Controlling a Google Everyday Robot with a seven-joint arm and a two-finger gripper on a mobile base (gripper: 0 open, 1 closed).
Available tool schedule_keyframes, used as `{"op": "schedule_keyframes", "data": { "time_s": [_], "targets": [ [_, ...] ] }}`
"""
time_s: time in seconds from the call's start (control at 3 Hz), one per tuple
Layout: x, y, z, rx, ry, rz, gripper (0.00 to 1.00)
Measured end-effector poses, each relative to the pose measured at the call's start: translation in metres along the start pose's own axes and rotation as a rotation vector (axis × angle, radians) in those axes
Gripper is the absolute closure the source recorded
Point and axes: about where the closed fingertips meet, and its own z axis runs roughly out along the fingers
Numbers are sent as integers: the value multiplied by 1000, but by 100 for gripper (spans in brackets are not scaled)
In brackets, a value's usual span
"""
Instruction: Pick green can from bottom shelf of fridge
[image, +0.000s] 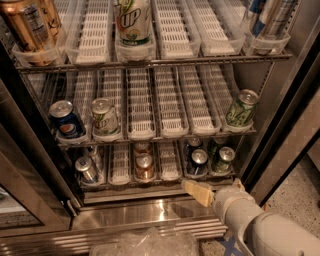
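gripper (192, 188) seen low, right of centre. speckled floor (299, 199) noted right of it, blue tape (230, 245) just below, crumpled clear plastic (150, 243) lower-left.

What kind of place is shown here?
Probably a commercial drinks fridge, perhaps in a shop or office: wire racks, white lane trays, drink cans. The hand hovers over the steel sill, before the bottom shelf.
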Motion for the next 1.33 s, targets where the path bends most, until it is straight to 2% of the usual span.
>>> {"op": "schedule_keyframes", "data": {
  "time_s": [0.33, 0.67, 1.0, 1.33],
  "targets": [
    [-13, 9, 4, 14, -51, -37, 0],
    [-13, 8, 4, 16, -49, -37, 0],
    [-13, 6, 5, 41, -69, -31, 0],
    [-9, 8, 6, 70, -151, 45, 0]
  ]
}}
